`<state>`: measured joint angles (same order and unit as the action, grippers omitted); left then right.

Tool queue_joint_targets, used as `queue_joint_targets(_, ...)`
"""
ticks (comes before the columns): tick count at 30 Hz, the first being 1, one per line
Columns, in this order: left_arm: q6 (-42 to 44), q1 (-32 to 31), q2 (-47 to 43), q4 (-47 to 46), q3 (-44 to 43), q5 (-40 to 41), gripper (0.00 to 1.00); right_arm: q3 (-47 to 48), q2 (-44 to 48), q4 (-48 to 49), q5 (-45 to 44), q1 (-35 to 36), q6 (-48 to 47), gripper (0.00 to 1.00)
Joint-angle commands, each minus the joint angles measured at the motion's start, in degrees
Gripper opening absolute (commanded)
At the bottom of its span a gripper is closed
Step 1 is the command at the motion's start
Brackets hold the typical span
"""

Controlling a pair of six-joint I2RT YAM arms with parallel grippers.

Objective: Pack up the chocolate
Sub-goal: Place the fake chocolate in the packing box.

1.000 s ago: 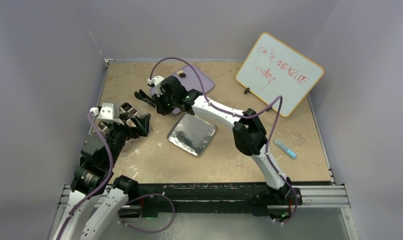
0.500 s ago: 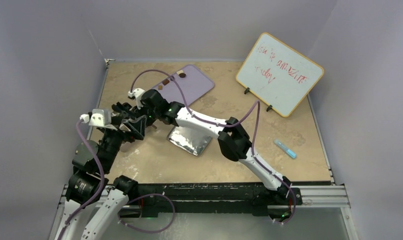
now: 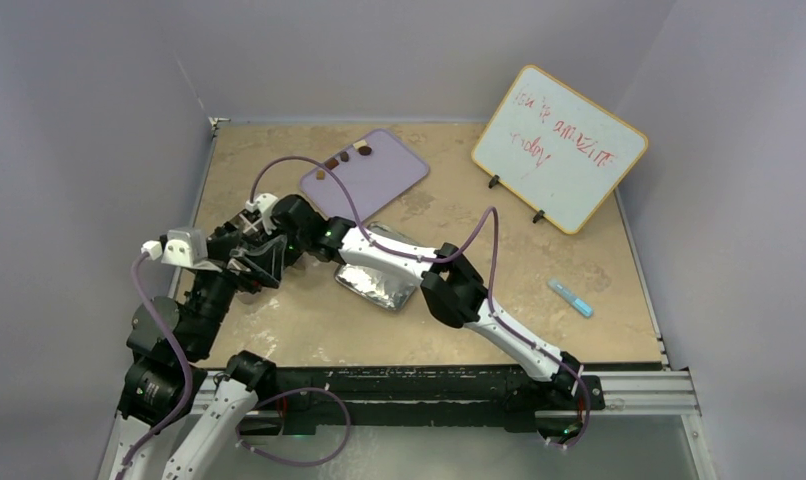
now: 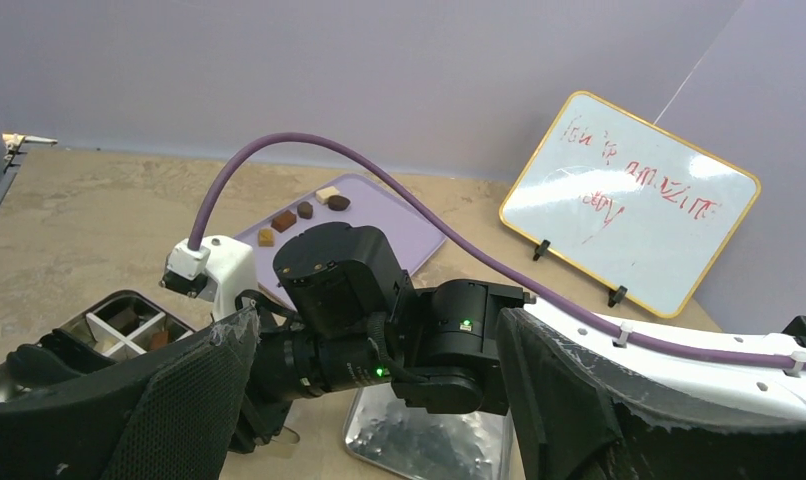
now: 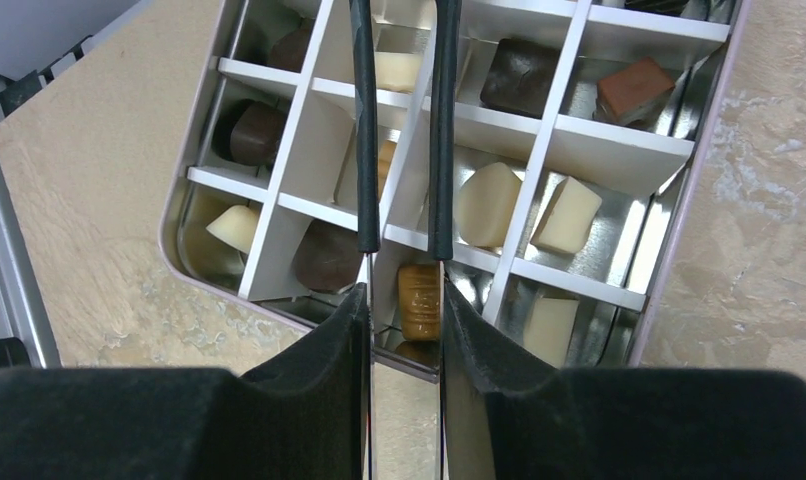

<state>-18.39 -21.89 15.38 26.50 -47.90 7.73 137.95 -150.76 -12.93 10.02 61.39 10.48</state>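
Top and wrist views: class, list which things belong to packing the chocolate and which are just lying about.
Belong: chocolate pieces, lilac tray holding them, divided tin, silver square (probably its lid).
Lying about: whiteboard, small blue object.

This is a robotics lab test cell rather than a home or shop. Plain lilac-grey walls [image 3: 429, 50] box in a tan, stone-look table [image 3: 279, 330] on three sides. Along its edge at 6 o'clock runs a slotted aluminium rail [image 3: 639, 392], with a left arm [image 3: 194, 310] and a right arm [image 3: 459, 290] bolted there and purple cables [image 3: 279, 163] looping from their wrists. At 2 o'clock a small whiteboard [image 3: 559, 148] with red handwriting leans on a stand. A blue pen-like stick [image 3: 571, 298] lies at 4 o'clock.
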Motion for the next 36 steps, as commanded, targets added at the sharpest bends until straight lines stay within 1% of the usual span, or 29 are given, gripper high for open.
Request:
queue_joint_targets(1, 0.8, 0.0, -0.9, 0.0, 0.5, 0.5, 0.86, 2.4, 0.8, 1.9, -1.7, -0.1, -0.7, 0.3)
queue_joint_targets(8, 1.0, 0.0, -1.2, 0.0, 1.0, 0.9, 0.87, 2.2, 0.9, 2.2, -2.4, 0.0, -1.2, 0.38)
queue_joint_targets(15, 1.0, 0.0, -0.9, -0.1, 1.2, 1.1, 0.87, 2.1, 1.9, 2.2, -1.5, -0.1, -1.4, 0.39)
queue_joint_targets(18, 0.9, 0.0, -0.7, -0.2, 1.5, 1.1, 0.87, 0.2, 5.0, 2.1, -1.4, -0.2, -2.2, 0.37)
queue_joint_targets(21, 0.9, 0.0, -0.2, 0.1, 1.5, 0.5, 0.86, -4.8, 10.1, 4.0, -0.4, -1.5, -1.9, 0.36)
queue_joint_targets(28, -2.8, 0.0, 1.8, 0.5, 1.5, 0.9, 0.82, -23.1, 24.6, 11.8, -0.2, -5.3, -2.4, 0.34)
queue_joint_targets(30, -4.7, 0.0, 3.5, 0.4, 2.0, 0.9, 0.81, -28.2, 28.0, 12.7, -0.1, -7.2, -2.5, 0.34)
queue_joint_targets(32, -7.2, 0.0, 6.3, 0.7, 2.4, 1.0, 0.81, -31.3, 30.4, 12.8, 0.7, -9.0, -1.8, 0.33)
queue_joint_targets(36, -13.3, 0.0, 12.8, 1.2, 2.5, 1.2, 0.82, -41.4, 37.9, 16.3, 0.9, -11.9, -1.5, 0.33)
